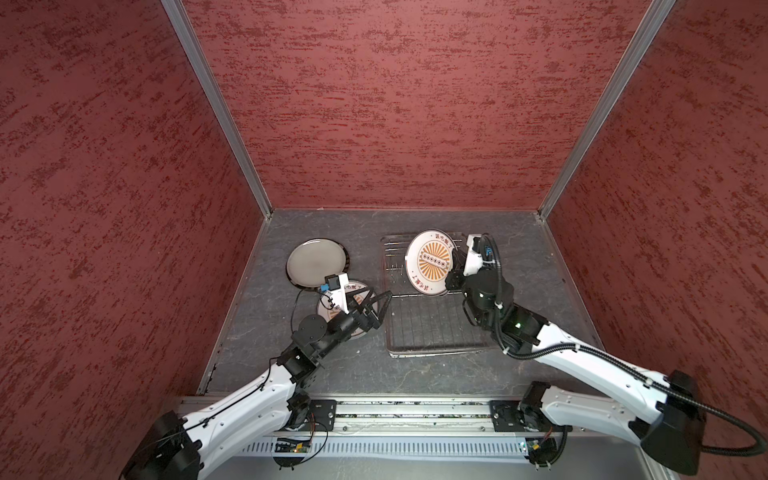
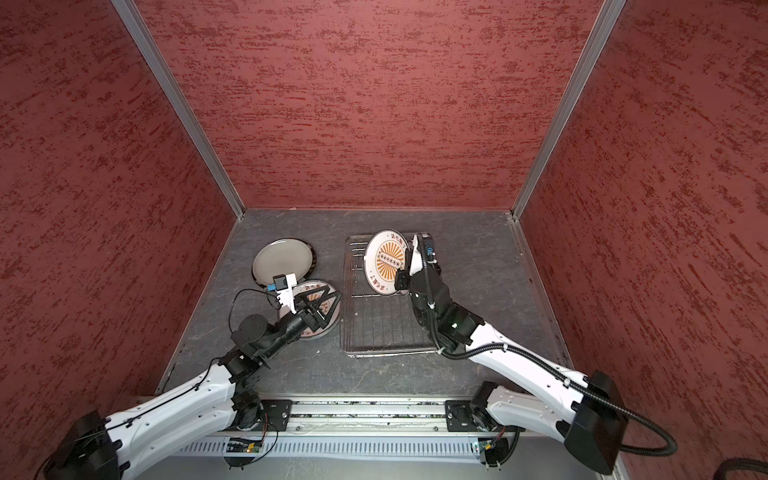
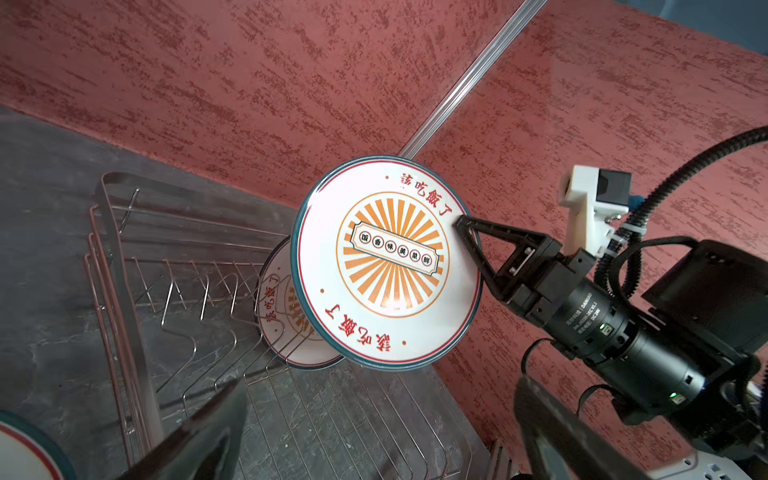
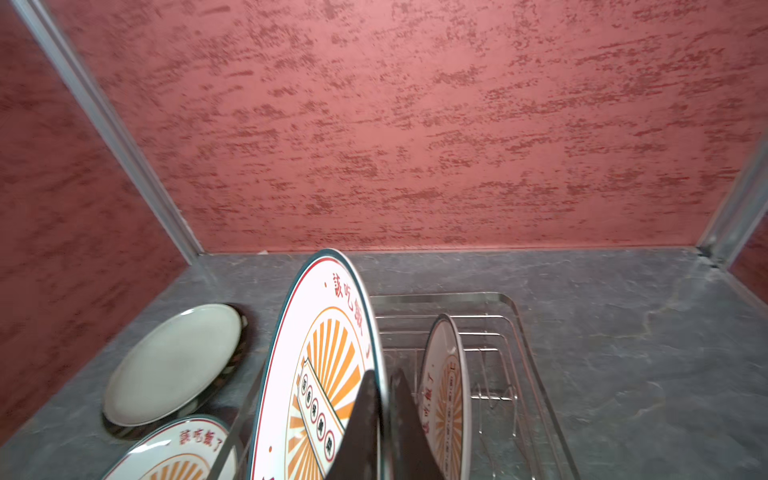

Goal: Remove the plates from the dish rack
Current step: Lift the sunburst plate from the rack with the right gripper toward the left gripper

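Note:
My right gripper (image 4: 384,382) is shut on the rim of a white plate with an orange sunburst (image 4: 316,353), holding it upright over the far end of the wire dish rack (image 1: 432,332). In both top views that plate (image 1: 430,262) (image 2: 386,262) faces left. Behind it a second sunburst plate (image 4: 444,386) (image 3: 278,299) stands between the rack's prongs. My left gripper (image 1: 380,297) (image 3: 374,436) is open, hovering left of the rack above a sunburst plate lying flat (image 1: 361,286) on the table. Nothing is between its fingers.
A large off-white plate (image 1: 316,262) (image 4: 174,361) lies at the back left on a dark-rimmed plate (image 4: 239,345), touching the flat sunburst plate. Red walls enclose the grey table on three sides. The rack's near half holds only bare wires.

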Controlling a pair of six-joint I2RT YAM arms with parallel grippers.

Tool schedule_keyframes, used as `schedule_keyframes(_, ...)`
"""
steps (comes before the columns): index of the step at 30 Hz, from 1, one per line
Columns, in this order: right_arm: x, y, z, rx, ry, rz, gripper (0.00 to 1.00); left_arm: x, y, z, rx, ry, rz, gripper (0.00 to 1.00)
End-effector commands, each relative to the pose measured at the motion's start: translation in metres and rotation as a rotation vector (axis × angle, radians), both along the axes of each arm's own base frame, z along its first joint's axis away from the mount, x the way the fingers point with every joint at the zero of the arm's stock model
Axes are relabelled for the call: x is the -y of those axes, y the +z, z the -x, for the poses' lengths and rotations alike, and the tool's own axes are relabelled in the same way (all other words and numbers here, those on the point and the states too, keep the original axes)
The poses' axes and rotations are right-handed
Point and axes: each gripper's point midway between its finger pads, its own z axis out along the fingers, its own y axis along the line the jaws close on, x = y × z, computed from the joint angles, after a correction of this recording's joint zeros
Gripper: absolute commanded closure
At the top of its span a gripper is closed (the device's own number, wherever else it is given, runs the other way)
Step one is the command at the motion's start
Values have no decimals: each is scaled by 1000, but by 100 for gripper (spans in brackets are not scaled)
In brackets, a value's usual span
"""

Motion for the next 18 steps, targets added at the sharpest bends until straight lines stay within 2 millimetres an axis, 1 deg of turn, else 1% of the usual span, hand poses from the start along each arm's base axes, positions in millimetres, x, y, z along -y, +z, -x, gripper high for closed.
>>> schedule_keyframes(1, -12, 37, 16, 127, 180, -205, 100, 4, -4, 7, 25, -38, -42, 1)
schedule_keyframes(8, -2, 39, 45, 218, 348, -369, 100, 9, 1, 15, 47, -85, -15, 0)
schedule_keyframes(13, 6, 41, 74, 301, 450, -465, 100, 18, 1, 15, 40, -104, -30, 1)
schedule_keyframes(15, 8, 42, 80, 316, 466, -491, 100, 23, 2, 16, 48, -114, -31, 1)
schedule_keyframes(18, 3, 43, 87, 322, 518, -498, 100, 30, 3, 18, 56, -136, -40, 1)
